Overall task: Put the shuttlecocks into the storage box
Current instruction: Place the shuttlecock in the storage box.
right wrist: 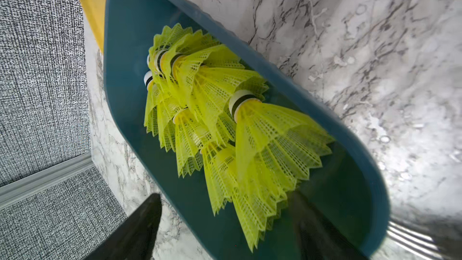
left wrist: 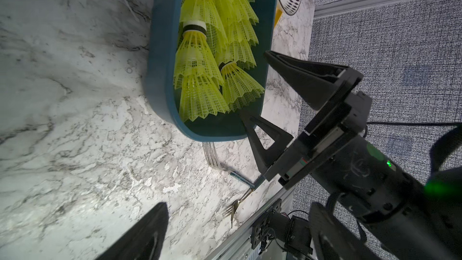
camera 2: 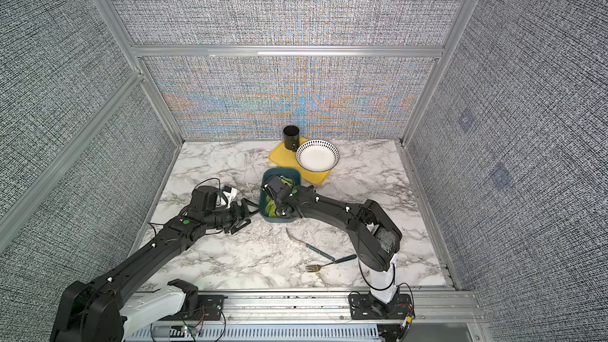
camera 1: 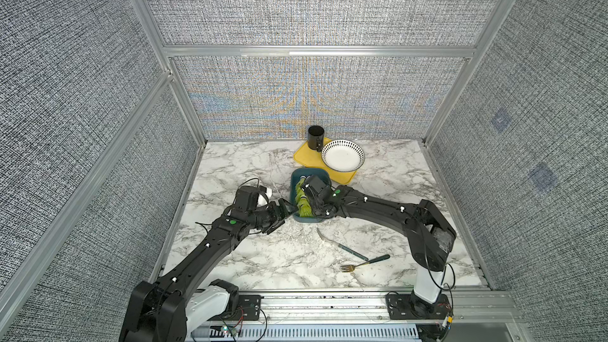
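Observation:
Several neon yellow-green shuttlecocks (camera 1: 301,197) (camera 2: 271,208) (left wrist: 200,66) (right wrist: 262,131) lie nested in rows inside the dark teal storage box (camera 1: 309,170) (camera 2: 279,170) (left wrist: 160,46) (right wrist: 120,46) at mid-table. My right gripper (left wrist: 255,85) (right wrist: 225,221) hovers over the box's near end. It is open, and its fingers stand clear on either side of the nearest skirts. My left gripper (camera 1: 279,215) (camera 2: 245,215) is just left of the box, open and empty. Both of its fingers (left wrist: 147,233) show in the left wrist view.
A yellow tray (camera 1: 307,156) behind the box carries a white bowl with a black-patterned rim (camera 1: 342,156) and a black cup (camera 1: 316,138). Two dark-handled pieces of cutlery (camera 1: 342,246) (camera 1: 362,263) lie on the marble in front of the box. Walls enclose the table.

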`<state>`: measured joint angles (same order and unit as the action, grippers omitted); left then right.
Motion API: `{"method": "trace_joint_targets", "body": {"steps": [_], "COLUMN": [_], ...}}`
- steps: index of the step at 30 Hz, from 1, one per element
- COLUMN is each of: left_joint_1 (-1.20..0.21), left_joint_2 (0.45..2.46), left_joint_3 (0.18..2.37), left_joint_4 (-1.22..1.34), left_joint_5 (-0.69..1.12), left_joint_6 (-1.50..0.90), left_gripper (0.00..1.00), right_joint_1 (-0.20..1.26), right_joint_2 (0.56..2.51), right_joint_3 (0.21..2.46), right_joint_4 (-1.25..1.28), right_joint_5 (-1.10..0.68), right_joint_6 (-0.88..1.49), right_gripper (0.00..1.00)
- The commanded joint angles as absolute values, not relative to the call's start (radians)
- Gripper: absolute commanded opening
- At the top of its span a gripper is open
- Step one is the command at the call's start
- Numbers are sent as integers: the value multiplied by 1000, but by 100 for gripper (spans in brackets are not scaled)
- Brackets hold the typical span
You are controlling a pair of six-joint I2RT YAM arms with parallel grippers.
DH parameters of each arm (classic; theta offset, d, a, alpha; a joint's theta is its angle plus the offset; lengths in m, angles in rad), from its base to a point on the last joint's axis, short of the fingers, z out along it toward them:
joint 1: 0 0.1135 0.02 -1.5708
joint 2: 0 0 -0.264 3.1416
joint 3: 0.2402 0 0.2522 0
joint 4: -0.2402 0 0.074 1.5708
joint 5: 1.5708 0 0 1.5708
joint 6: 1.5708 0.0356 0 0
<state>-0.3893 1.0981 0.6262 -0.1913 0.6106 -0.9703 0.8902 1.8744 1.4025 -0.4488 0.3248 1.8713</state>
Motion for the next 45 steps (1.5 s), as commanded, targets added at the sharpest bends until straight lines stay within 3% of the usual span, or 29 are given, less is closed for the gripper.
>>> {"method": "trace_joint_targets", "body": {"steps": [1,4,7,12,29,45], "left_joint_1": [-388,-388,-389,-390,-390,-390], "left_joint_2": [1095,1092,1088,1091,1115,1096], "left_joint_3": [630,631,637,649,678,688], "left_joint_4": [-186,-189,-191,-192,-198,-216], "left_joint_5": [617,615,610,606,602,581], "left_joint_6": [-968,-967,-964,-959,-950,-952], "left_gripper": [91,91,91,91,91,90], "right_joint_1": [895,898,897,876,822,807], "right_joint_2": [1853,1825,1792,1776,1848,1750], "right_joint_3": [1417,1413,1386,1341,1318,1337], "right_joint_4": [-498,-507,-489,-408,-364,-437], "right_joint_5": [315,321,345,362,248,279], "right_joint_6": [1886,1875,1855,1811,1761,1641], "right_gripper": [82,79,66,53,52,57]}}
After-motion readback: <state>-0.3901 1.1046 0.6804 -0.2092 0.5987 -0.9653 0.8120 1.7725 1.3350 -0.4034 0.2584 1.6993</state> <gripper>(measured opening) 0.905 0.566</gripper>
